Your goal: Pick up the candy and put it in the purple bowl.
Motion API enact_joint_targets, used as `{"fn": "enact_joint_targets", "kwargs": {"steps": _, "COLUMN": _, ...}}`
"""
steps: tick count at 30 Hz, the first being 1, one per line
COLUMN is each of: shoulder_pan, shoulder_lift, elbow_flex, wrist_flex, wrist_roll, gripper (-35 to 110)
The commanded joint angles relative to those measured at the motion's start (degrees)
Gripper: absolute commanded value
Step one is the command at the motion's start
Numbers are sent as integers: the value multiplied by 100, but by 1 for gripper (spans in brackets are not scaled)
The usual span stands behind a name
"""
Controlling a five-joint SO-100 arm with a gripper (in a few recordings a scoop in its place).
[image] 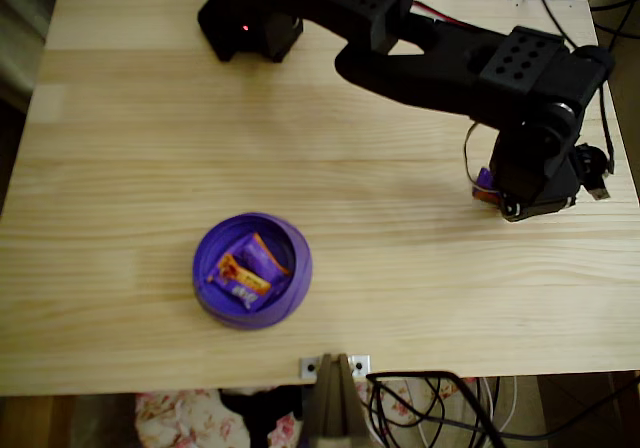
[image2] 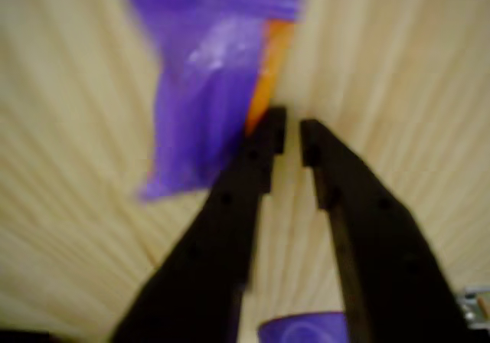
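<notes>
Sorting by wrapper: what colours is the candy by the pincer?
Purple with an orange edge, clearest in the wrist view: candy.

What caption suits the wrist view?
End effector is down beside a purple candy lying on the wooden table.

Overhead view: fixed, straight down on the whole table [image: 120, 148], arm base at the top edge, bowl [image: 252, 269] toward the bottom edge, left of centre. Far enough to take in all four table edges. Wrist view: rides on the gripper [image2: 292, 136], looks along the fingers [image2: 230, 205] down at the tabletop, very close, blurred. Shared: the wood around the candy [image2: 207, 90] by the arm's tip, and probably the bowl's rim [image2: 302, 329] at the bottom edge.
</notes>
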Motion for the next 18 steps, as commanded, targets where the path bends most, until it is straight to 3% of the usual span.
{"fn": "enact_joint_targets", "kwargs": {"steps": 1, "shoulder_pan": -132, "shoulder_lift": 738, "elbow_flex": -229, "wrist_flex": 272, "wrist_roll": -290, "gripper": 0}}
{"fn": "enact_joint_targets", "kwargs": {"steps": 5, "shoulder_pan": -141, "shoulder_lift": 756, "elbow_flex": -246, "wrist_flex": 149, "wrist_roll": -132, "gripper": 0}}
{"fn": "enact_joint_targets", "kwargs": {"steps": 18, "shoulder_pan": -229, "shoulder_lift": 923, "elbow_flex": -211, "wrist_flex": -1775, "wrist_roll": 1389, "gripper": -1}}
